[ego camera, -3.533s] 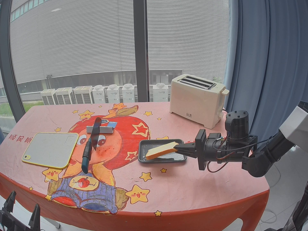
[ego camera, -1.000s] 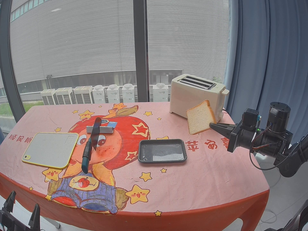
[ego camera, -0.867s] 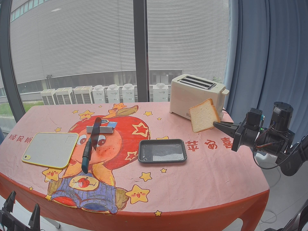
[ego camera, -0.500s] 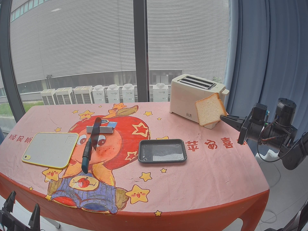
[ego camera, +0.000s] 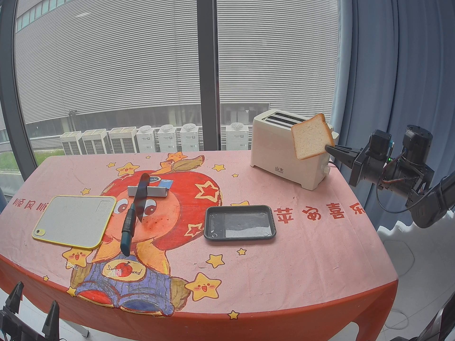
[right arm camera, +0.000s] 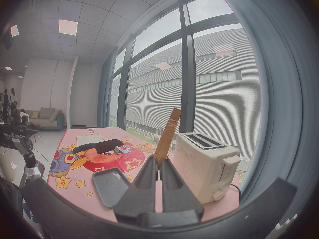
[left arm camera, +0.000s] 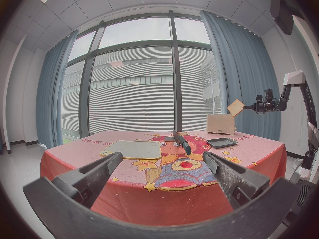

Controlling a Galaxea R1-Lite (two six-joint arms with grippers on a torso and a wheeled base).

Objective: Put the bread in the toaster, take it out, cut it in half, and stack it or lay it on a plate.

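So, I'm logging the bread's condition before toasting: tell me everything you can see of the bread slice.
The bread slice is one square slice, whole and uncut, with a pale face and a tan-brown crust. It looks untoasted. It hangs in the air, upright on edge and slightly tilted, pinched at a lower corner by the right gripper, which is shut on it. It is by the lever end of the toaster, just above its top and not in a slot. Nothing else touches it.

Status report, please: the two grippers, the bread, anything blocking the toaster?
Right gripper shut on bread slice, held aloft near toaster top, not yet in a slot. Left gripper open, off the table. Slots look empty; nothing in the way.
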